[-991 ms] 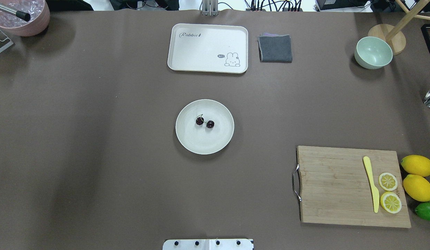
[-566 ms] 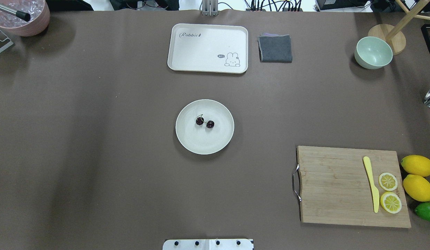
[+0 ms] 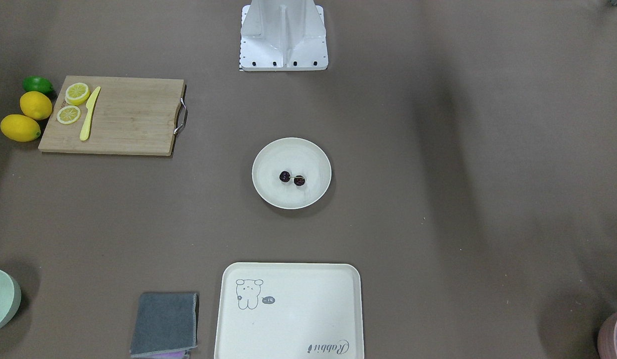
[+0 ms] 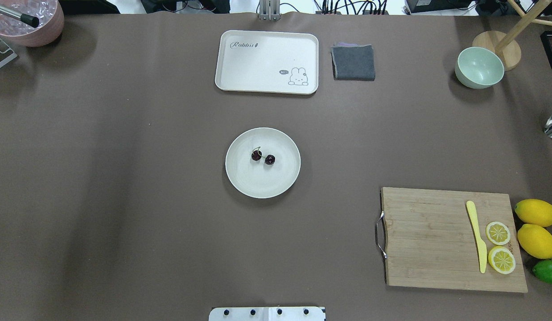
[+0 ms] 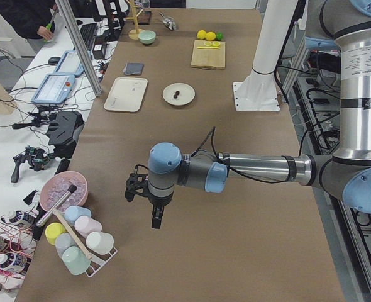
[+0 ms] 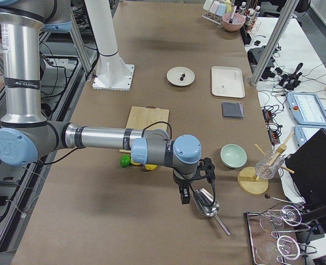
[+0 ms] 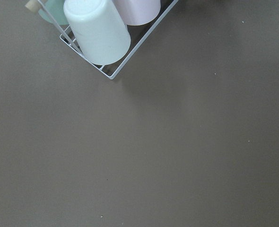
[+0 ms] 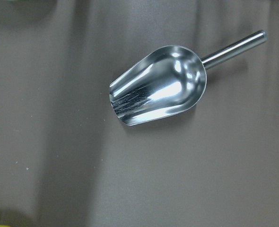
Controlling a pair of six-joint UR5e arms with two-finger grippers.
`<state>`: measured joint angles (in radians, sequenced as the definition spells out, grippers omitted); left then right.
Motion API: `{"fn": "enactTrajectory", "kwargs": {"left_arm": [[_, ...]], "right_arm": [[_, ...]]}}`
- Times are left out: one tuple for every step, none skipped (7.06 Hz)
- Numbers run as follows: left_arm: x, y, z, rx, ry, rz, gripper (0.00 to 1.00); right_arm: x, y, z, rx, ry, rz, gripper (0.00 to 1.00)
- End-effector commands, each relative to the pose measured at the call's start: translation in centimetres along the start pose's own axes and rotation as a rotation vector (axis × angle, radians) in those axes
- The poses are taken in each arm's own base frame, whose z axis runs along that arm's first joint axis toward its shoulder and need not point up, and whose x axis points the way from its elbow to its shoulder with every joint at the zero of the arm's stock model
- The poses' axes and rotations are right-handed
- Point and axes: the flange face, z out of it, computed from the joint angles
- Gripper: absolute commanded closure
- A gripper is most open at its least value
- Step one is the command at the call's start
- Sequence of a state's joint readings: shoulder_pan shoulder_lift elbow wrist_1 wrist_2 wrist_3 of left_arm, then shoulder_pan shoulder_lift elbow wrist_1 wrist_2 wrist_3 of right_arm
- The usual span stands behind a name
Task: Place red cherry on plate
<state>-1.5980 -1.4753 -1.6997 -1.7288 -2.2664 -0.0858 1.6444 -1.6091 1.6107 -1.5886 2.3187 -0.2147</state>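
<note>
The red cherry [image 4: 263,157], two tiny dark fruits joined by thin stems, lies on the round cream plate [image 4: 258,187] at the table's middle, a little off its centre. The front-facing view shows the same: the cherry [image 3: 292,178] rests inside the plate [image 3: 288,149]. Neither gripper is near it. The left gripper [image 5: 156,217] hangs over bare table at the left end, beside a cup rack. At the right end, the right gripper [image 6: 184,196] hovers over a metal scoop. Both grippers appear only in the side views, so I cannot tell whether they are open or shut.
Behind the plate lie a rabbit-print tray [image 4: 267,61] and a folded grey cloth [image 4: 353,62]. A mint bowl [image 4: 479,67] sits far right. A cutting board [image 4: 436,240] holds a yellow knife and lemon slices, with lemons [image 4: 535,227] and a lime beside it. A metal scoop [image 8: 158,92] lies below the right wrist and a cup rack [image 7: 101,33] below the left.
</note>
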Motion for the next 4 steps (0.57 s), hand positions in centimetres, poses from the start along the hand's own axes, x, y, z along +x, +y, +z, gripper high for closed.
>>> {"fn": "enactTrajectory", "kwargs": {"left_arm": [[-0.11,-0.12,0.11,-0.001,-0.001,-0.001,0.02],[-0.10,-0.12,0.11,-0.001,0.001,-0.001,0.02],[-0.08,-0.12,0.20,-0.002,0.001,0.000,0.02],[-0.06,-0.13,0.19,-0.001,0.003,0.001,0.02]], "right_arm": [[0.00,-0.09,-0.07,0.002,0.004,-0.003,0.00],[0.00,-0.09,-0.07,0.002,0.004,-0.003,0.00],[-0.02,-0.10,-0.07,0.002,0.003,-0.001,0.00],[-0.06,-0.11,-0.07,0.003,-0.001,0.002,0.00]]}}
